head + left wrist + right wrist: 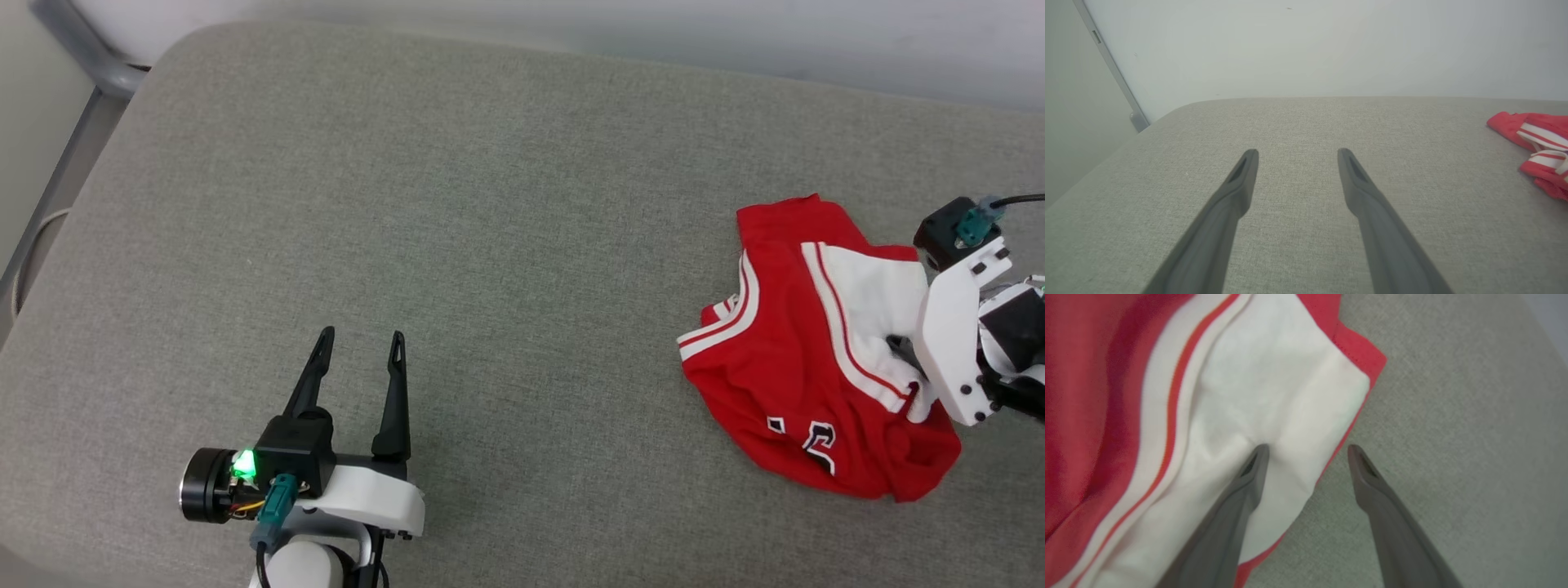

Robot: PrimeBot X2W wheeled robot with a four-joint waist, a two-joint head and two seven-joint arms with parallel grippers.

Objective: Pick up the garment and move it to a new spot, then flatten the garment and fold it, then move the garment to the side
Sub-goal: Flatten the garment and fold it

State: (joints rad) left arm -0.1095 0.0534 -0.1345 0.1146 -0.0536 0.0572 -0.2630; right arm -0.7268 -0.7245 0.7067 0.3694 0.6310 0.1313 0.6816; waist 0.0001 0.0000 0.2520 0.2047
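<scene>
— The right gripper [1308,451] has its fingers apart. One finger [1249,477] touches the white sleeve [1274,384] of the garment [784,367]; the other is over the bare table [490,204].
— And the left gripper [362,339]?
— Wide apart too, holding nothing, far from the garment.
— Where is the garment?
— Crumpled at the table's right side. Folds hide most of its black letters [819,445], so they cannot be read.

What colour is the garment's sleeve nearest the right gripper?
White sleeve, red-and-white striped trim; right wrist view shows it best.
</scene>
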